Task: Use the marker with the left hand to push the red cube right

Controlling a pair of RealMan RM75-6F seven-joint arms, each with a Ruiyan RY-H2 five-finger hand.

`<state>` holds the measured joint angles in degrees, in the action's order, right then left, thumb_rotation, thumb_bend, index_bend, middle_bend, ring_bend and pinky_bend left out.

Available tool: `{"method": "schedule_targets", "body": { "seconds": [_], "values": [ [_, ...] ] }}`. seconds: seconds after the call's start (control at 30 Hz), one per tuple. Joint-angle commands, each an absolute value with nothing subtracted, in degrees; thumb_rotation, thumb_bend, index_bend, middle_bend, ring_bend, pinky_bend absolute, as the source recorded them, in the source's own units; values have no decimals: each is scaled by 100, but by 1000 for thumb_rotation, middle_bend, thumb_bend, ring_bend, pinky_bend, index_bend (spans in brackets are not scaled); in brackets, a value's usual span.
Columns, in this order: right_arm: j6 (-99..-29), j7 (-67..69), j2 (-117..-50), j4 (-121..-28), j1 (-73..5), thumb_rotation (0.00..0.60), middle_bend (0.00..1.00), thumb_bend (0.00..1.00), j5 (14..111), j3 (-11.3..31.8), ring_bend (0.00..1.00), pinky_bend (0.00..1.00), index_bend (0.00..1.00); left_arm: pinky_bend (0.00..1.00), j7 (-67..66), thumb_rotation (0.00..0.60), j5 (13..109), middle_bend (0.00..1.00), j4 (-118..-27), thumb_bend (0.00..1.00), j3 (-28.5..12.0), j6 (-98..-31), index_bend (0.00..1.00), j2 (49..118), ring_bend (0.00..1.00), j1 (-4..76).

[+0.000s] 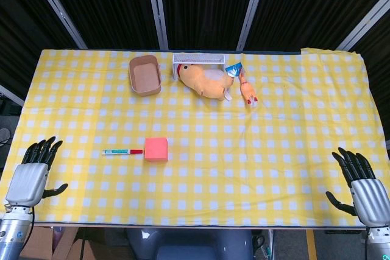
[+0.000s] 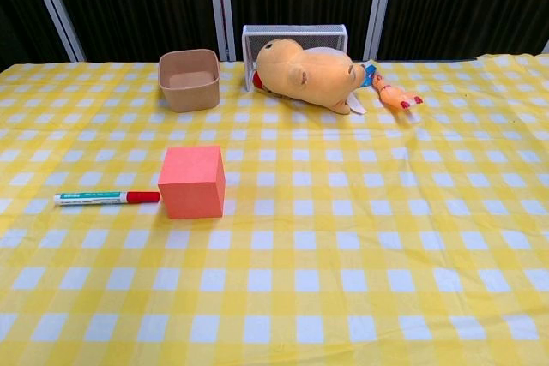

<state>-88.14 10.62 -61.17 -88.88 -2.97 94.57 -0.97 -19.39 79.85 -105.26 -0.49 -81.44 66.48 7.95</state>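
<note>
The red cube [image 1: 156, 149] [image 2: 193, 181] stands on the yellow checked cloth, left of the middle. A white marker with a red cap [image 1: 122, 151] [image 2: 105, 198] lies flat just left of it, cap end pointing at the cube and almost touching it. My left hand [image 1: 31, 175] hovers at the front left corner of the table, fingers spread and holding nothing, well left of the marker. At the front right corner my right hand [image 1: 362, 182] is spread the same way and holds nothing. Neither hand shows in the chest view.
At the back stand a brown bowl-like box [image 1: 145, 75] [image 2: 190, 80], a white wire basket [image 1: 199, 60] [image 2: 294, 40], a tan plush toy [image 1: 205, 81] [image 2: 310, 76] and a small orange toy [image 1: 247, 92] [image 2: 393, 95]. The cloth's front edge [image 1: 195, 222] runs between the hands.
</note>
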Motion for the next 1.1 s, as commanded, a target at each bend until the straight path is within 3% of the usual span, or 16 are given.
{"method": "schedule_targets", "body": {
  "seconds": [0.03,0.3,0.67,0.97,1.1],
  "values": [
    [-8799,1063,-6107,-8894,-298,600,0,320,9449,-102,0,0,0,6,-1945,600,7970,0,-10534,0,-48,-8125,0,6638,0,797],
    [-8800,1082,-6076,-8911,-279,600,0,320,9439,-117,0,0,0,26,-2036,600,7896,0,-10561,0,-73,-8005,9,6656,0,853],
    [-8761,1063,-6073,-8926,-285,600,0,320,9411,-114,0,0,0,138,-2785,600,6667,69,-10456,165,-813,-7051,337,7138,7,1753],
    [-8772,1181,-6057,-8917,-285,600,0,320,9413,-110,0,0,0,150,-3674,600,5282,99,-9615,249,-1164,-6324,450,8142,28,2650],
    [-8769,1208,-6046,-8925,-284,600,0,320,9412,-114,0,0,0,150,-3969,600,4982,101,-9401,280,-1189,-6366,466,8433,27,2846]
  ]
}}
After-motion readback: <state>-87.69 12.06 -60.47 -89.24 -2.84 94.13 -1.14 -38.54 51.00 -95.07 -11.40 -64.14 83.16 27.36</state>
